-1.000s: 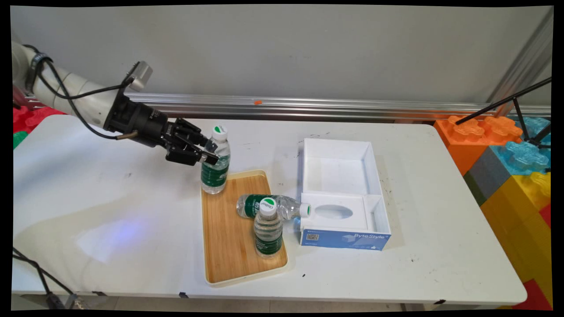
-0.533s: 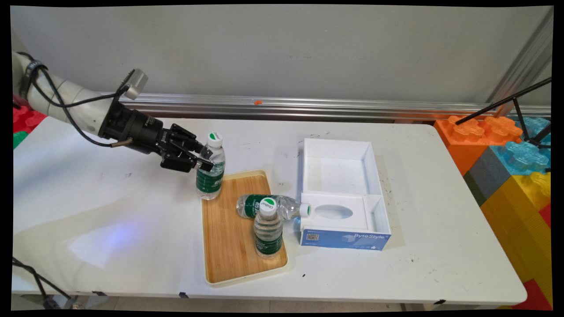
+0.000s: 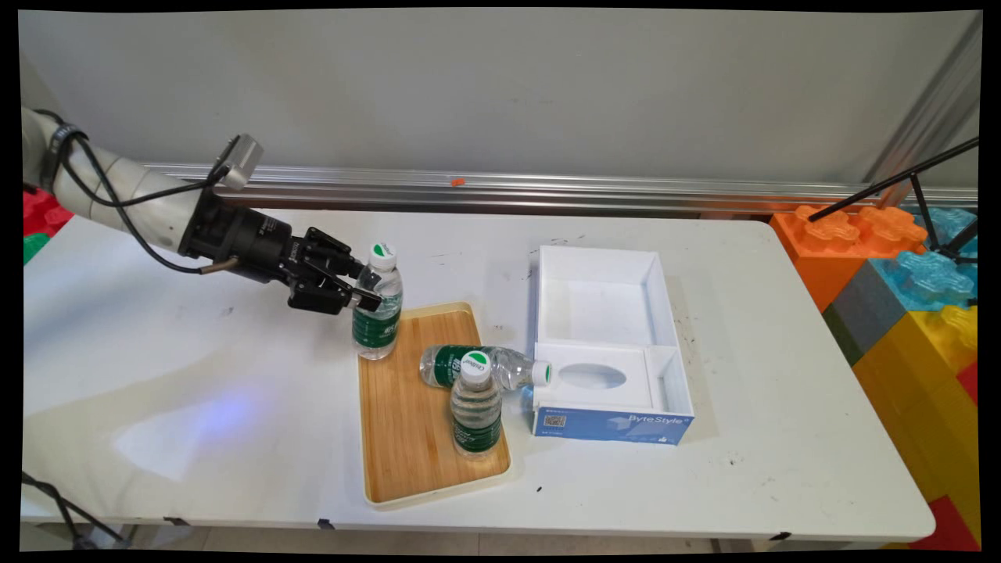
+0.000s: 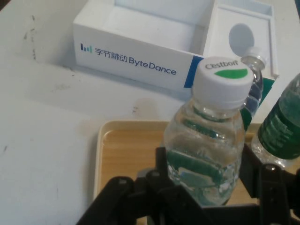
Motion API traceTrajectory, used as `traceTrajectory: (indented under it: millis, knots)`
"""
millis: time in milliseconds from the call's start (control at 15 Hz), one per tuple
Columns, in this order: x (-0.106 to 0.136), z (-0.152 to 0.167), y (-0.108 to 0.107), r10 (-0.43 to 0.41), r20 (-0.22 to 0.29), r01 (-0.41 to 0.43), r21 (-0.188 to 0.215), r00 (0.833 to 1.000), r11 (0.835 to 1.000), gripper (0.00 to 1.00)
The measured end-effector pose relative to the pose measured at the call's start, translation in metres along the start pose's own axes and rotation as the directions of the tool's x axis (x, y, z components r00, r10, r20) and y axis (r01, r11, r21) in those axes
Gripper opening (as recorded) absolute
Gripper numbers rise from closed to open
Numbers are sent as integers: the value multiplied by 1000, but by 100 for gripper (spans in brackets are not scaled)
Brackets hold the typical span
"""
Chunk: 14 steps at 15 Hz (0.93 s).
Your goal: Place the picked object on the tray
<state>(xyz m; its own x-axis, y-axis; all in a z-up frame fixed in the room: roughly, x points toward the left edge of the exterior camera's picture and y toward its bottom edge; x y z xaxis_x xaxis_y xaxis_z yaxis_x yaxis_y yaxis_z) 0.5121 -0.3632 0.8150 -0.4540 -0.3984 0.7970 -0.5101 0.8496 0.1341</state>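
Fingers (image 3: 366, 291) clenched on upright water bottle (image 3: 378, 306), gripped at shoulder for side-on hold; base at far-left corner of wooden tray (image 3: 407, 438) on bench (image 3: 156, 375). Two more bottles (image 3: 475, 407) on tray, white box (image 3: 606, 344) beside.

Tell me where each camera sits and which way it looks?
Main view: above the table's near side, looking down across the white table toward the wall; shows the white arm and black pincer.
Hand view: on the hand, looking along the pincer; shows its black linkage and fingers.
Both show the clear, green-labelled water bottle that the pincer grips, the wooden tray and the white box.
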Motion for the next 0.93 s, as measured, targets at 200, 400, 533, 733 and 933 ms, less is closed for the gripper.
traceTrajectory:
  millis: [200, 400, 533, 733, 933]
  knots:
    - [-7, 2, 1, 9, -11, -9, 4, 1000, 1000, 0]
    - [-15, 2, 3, 13, -17, -13, 10, 1000, 1000, 0]
    - [-19, 2, 4, 14, -20, -13, 13, 1000, 1000, 0]
    - [-26, 4, 4, 14, -28, -14, 20, 1000, 1000, 0]
    - [-30, 7, 3, 14, -37, -13, 26, 999, 1000, 0]
